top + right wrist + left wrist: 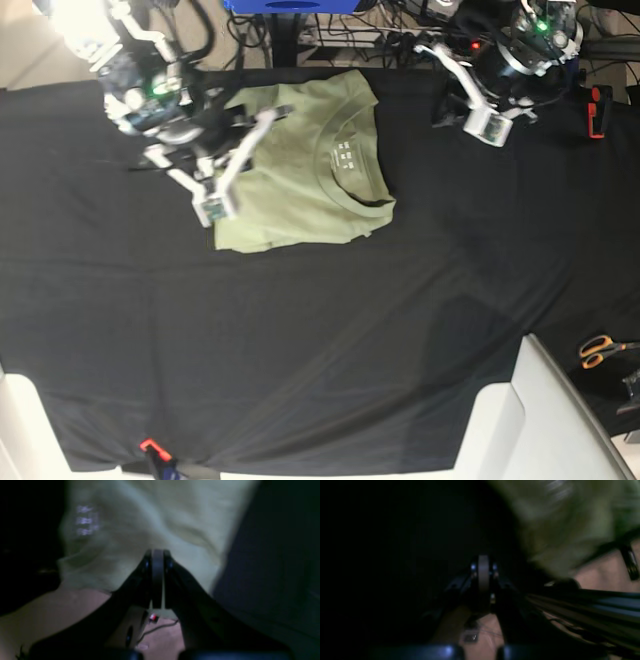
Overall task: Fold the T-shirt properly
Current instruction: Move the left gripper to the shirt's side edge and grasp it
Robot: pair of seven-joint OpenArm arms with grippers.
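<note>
The T-shirt lies folded into a rough rectangle on the black table cloth, collar and white label marks facing up. The right wrist view shows my right gripper shut and empty, hovering over the pale green T-shirt. Its arm reaches over the shirt's left edge. My left gripper is shut with nothing in it, over dark cloth, and the blurred T-shirt is off to its upper right. That arm sits beyond the shirt's right side, apart from it.
Orange-handled scissors lie at the right edge. A white surface cuts in at the bottom right corner. A red tool sits at the far right and a red clip at the cloth's front edge. Cables crowd the back.
</note>
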